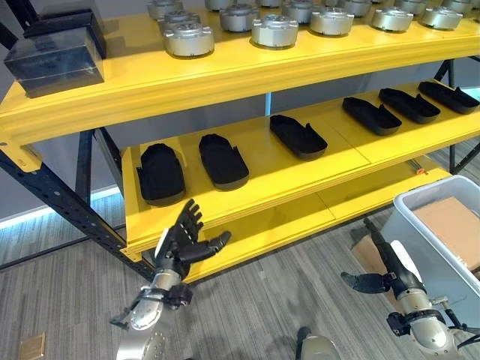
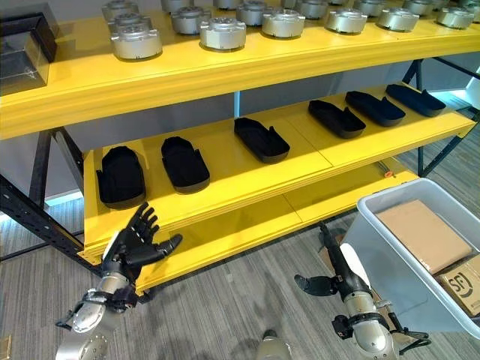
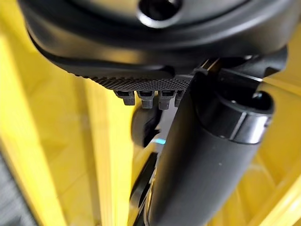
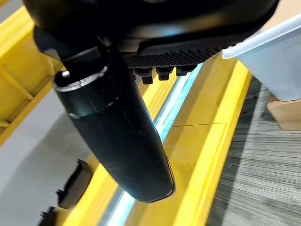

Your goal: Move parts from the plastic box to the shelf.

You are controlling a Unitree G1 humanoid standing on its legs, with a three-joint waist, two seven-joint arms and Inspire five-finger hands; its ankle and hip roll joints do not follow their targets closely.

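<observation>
Several flat black parts (image 1: 224, 160) lie in a row on the middle board of the yellow shelf (image 1: 255, 191). My left hand (image 1: 182, 241) is raised in front of that board's left end, fingers straight and spread, holding nothing. My right hand (image 1: 390, 271) hangs low beside the grey plastic box (image 1: 420, 225), fingers straight, thumb out to the side, nothing in it. The box (image 2: 390, 255) stands on the floor at the lower right and holds brown cardboard packages (image 2: 424, 234).
Round silver metal parts (image 1: 274, 31) line the top board, with a dark box (image 1: 56, 56) at its left end. A black steel frame (image 1: 64, 202) carries the shelf at the left. Grey carpet floor lies between me and the shelf.
</observation>
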